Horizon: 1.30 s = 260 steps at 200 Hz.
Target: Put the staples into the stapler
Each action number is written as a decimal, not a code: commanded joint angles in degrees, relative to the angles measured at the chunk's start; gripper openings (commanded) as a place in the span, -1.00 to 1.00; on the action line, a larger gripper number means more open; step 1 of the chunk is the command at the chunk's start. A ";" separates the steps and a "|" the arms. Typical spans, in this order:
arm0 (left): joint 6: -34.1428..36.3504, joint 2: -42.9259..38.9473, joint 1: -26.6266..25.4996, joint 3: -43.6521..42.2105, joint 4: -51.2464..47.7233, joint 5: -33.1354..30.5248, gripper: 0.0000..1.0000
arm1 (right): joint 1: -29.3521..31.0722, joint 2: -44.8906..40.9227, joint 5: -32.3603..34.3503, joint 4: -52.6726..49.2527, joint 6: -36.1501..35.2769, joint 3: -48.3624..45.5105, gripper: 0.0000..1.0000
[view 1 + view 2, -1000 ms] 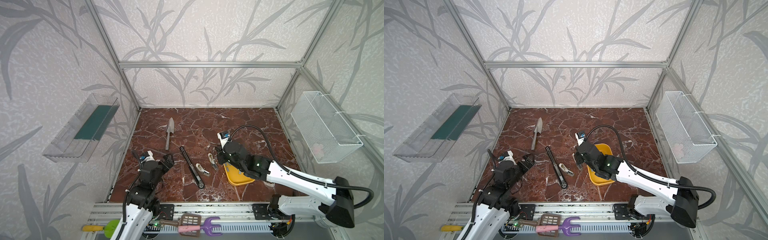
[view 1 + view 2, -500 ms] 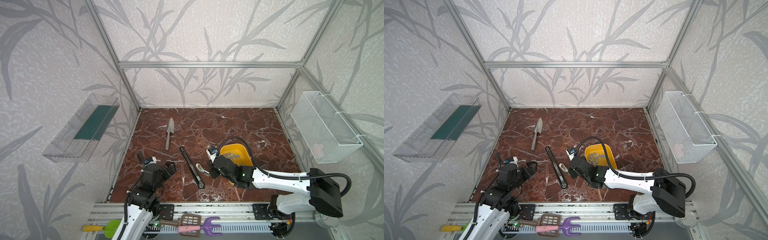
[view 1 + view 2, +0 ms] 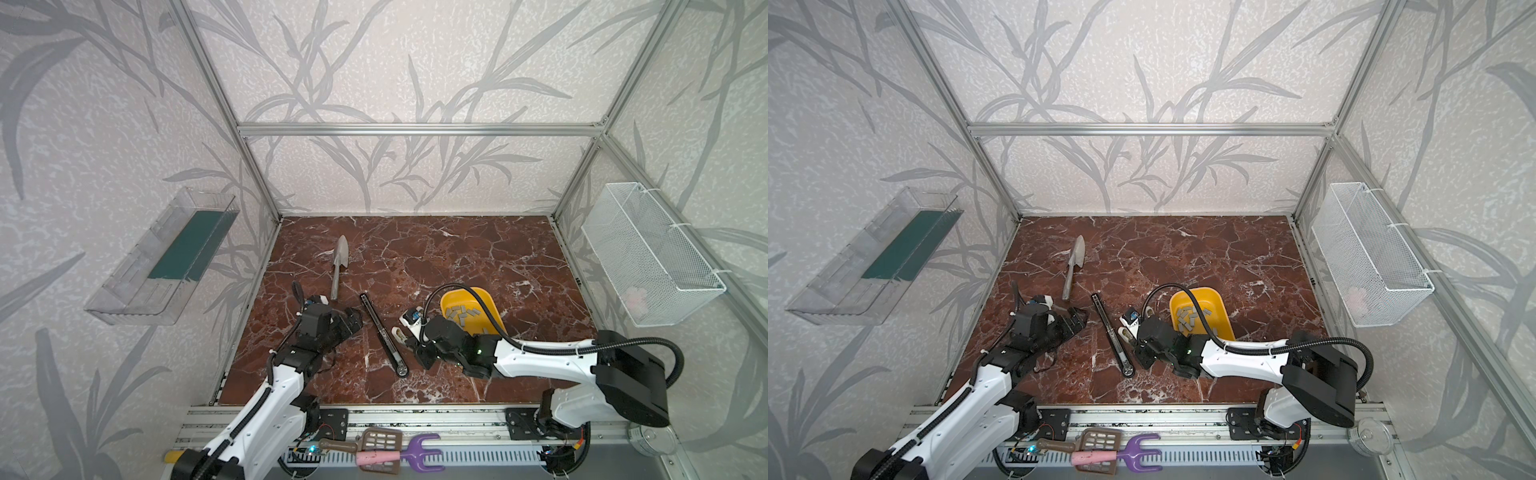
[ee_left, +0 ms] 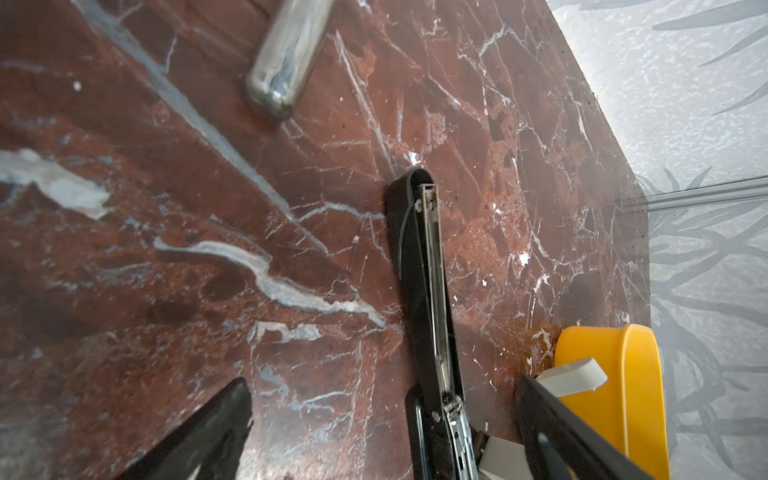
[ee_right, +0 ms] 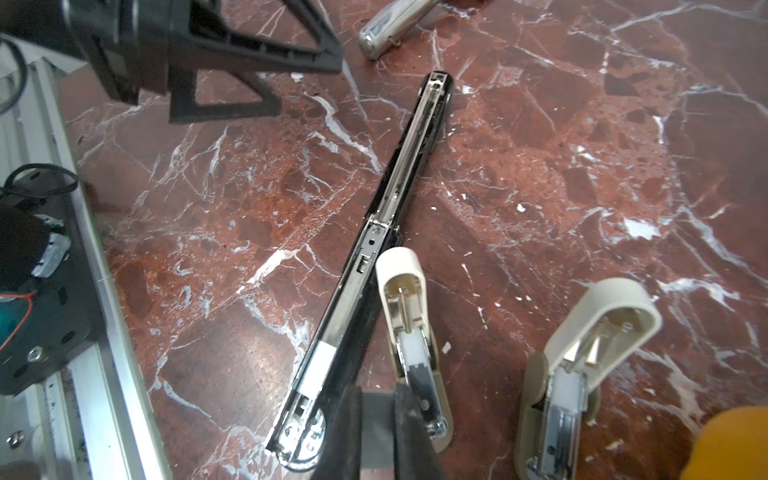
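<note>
Grey staples (image 3: 460, 314): both top views, right wrist; stapler (image 5: 370, 249) rail detail: wrists

The left arm (image 3: 286, 374) bends low, and the left tool (image 3: 352, 322) is wide open. The right arm (image 3: 540, 357) reaches low toward the middle, and the right tool (image 5: 376, 401) is pinched tight on a grey staple piece.

The surface (image 3: 457, 257) is dark red stone with white cracks all over it (like marble). A grey metal trowel (image 3: 338, 266) lies flat on the left, further back than the rest, with its handle pointing to the front. Near the handle, the long black stapler (image 3: 382, 332) lies opened out flat and slanted, shiny rail up. A small cream-white stapler (image 5: 409, 332) lies just beside the black one. A second small cream-white stapler (image 5: 582, 361) lies near that one. The yellow tray (image 3: 484, 293) sits to their right.
</note>
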 commanded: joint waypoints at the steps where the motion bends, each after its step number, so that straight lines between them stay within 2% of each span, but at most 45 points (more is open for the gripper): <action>1: 5.12 -0.47 0.38 2.33 3.62 -2.71 0.98 | -0.75 0.29 -6.06 3.97 -3.86 -0.95 -1.00; 30: 8.75 -2.70 0.47 0.35 4.46 -4.98 0.98 | -2.56 -0.48 -2.63 6.94 -8.79 -3.16 -1.00; 48: 9.53 -3.93 0.51 0.13 3.25 -7.77 0.98 | -2.62 -1.85 -3.01 17.46 -13.87 -9.28 -1.00; 69: 10.24 -4.53 0.51 -0.68 3.47 -10.07 0.98 | -3.75 -4.27 -2.74 11.60 -15.07 -8.75 -1.00; 92: 10.06 -3.73 0.51 -2.48 5.66 -12.44 0.98 | -8.94 -2.26 -10.68 8.76 -13.22 -6.76 -1.00; 131: 10.51 -1.38 0.51 -1.69 6.38 -10.47 0.98 | -10.05 2.57 -18.06 6.35 -13.57 -2.96 -1.00; 168: 10.42 0.68 0.51 -1.55 7.44 -9.03 0.98 | -12.72 6.50 -28.62 4.04 -14.03 0.86 -1.00; 260: 10.51 2.45 0.51 -0.85 7.59 -7.87 0.98 | -12.86 10.08 -25.86 5.40 -12.69 1.32 -1.00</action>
